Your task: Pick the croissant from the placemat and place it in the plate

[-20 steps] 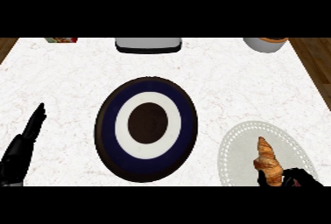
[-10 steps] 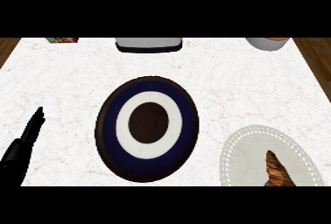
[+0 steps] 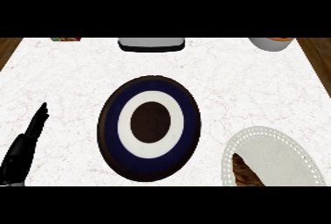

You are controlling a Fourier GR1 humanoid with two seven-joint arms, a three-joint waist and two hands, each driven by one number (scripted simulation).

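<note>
Carry the brown flaky croissant (image 3: 244, 171) in your right hand from over the pale lacy round placemat (image 3: 278, 148) to the plate.
Your right hand is out of view; your left hand (image 3: 22, 146) rests with fingers straight, holding nothing.

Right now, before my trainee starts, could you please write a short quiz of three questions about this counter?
1. True or false: the croissant lies on the placemat.
2. On which side of the plate is the placemat? A) the robot's left B) the robot's right C) at the far edge of the counter
3. Fill in: the left hand holds nothing, and its fingers are ____.
Key: 1 false; 2 B; 3 straight.
</note>
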